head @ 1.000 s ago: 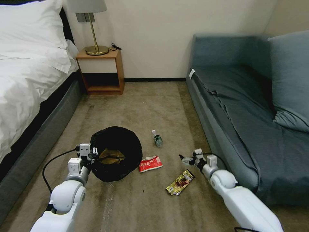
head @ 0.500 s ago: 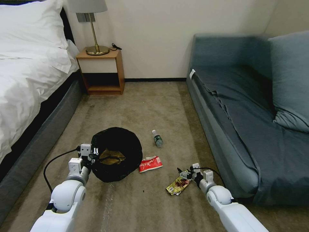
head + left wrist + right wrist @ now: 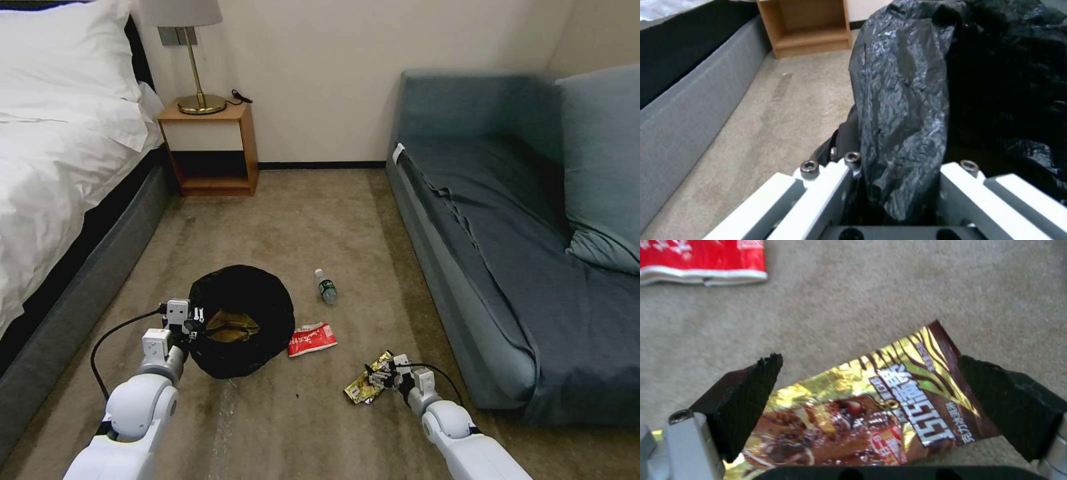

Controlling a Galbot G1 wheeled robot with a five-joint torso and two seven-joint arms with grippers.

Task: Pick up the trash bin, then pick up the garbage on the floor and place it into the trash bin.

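Gold-brown snack wrapper [image 3: 871, 413] flat on the beige carpet [image 3: 300, 220], close to the grey sofa [image 3: 507, 267], framed between the spread black fingertips [image 3: 746, 396] of the right gripper [image 3: 377, 377], low over it, not yet closed. Red-and-white wrapper [image 3: 311, 339] just left of that, beside the trash bin [image 3: 241, 319]. Small clear bottle [image 3: 325, 286] with green label farther back, on its side. Left gripper [image 3: 191, 317] pinched on the bin's rim, crinkled black bag [image 3: 902, 110] caught between its white fingers [image 3: 826, 186]. Tan crumpled paper bag [image 3: 230, 324] already inside the bin. Bed [image 3: 60, 167] along the left, wooden nightstand [image 3: 210, 147] with a brass lamp [image 3: 193, 60] against the wall.
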